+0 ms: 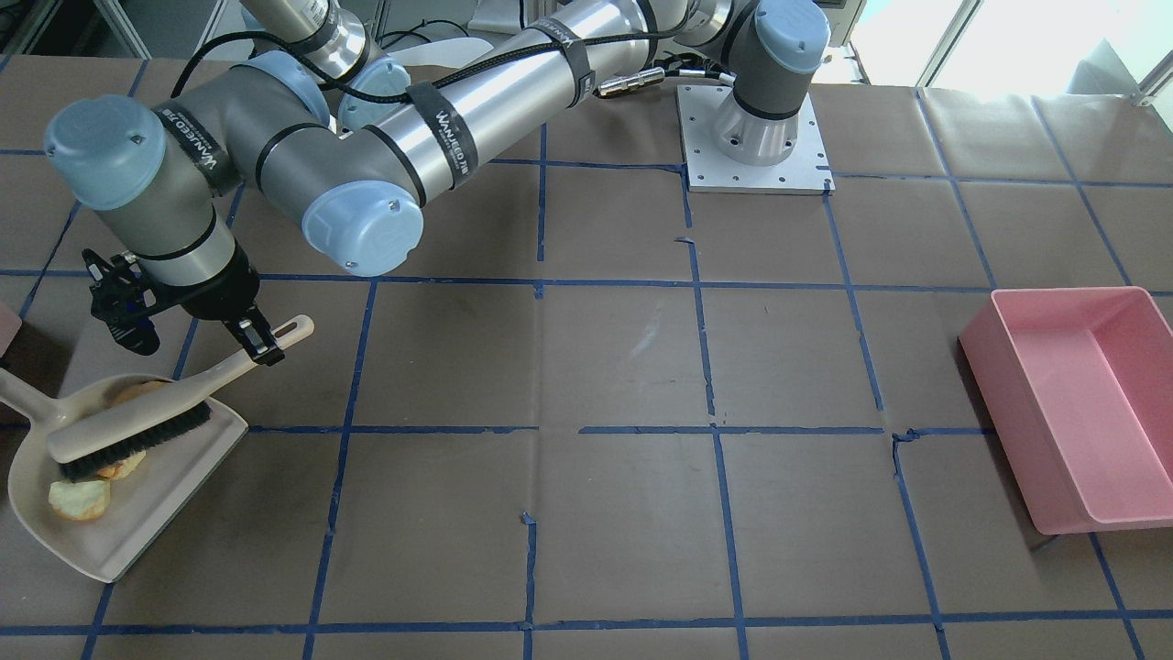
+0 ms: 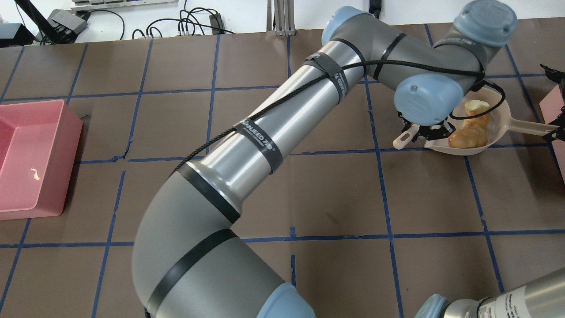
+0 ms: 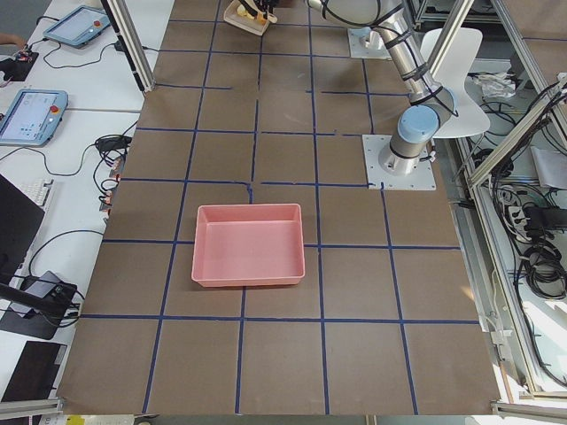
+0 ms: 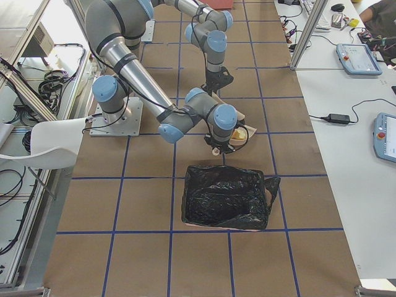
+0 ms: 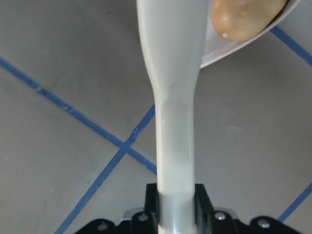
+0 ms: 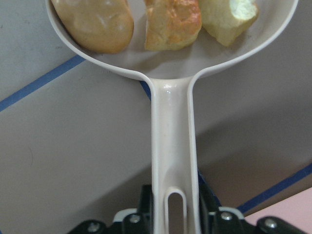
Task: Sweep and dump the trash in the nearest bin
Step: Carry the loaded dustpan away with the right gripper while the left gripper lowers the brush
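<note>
A beige dustpan (image 1: 160,518) is held above the table and holds the trash: a tan potato-shaped piece (image 6: 95,24), an orange-brown bread chunk (image 6: 173,22) and a pale greenish chunk (image 6: 226,14). My right gripper (image 6: 173,204) is shut on the dustpan's handle (image 6: 170,146). The brush (image 1: 137,429) is held in the air with its black bristles near the pan, clear of the pieces. My left gripper (image 1: 261,344), reaching across the table, is shut on the brush's handle (image 5: 175,122). Only a pale pink sliver of the bin (image 2: 554,106) shows, just past the dustpan's handle.
A large pink tub (image 1: 1081,403) stands far off at the table's other end. In the exterior right view a box lined with a black bag (image 4: 226,198) sits close to the dustpan. The left arm's forearm (image 2: 282,128) spans the table's middle, above the blue-taped brown surface.
</note>
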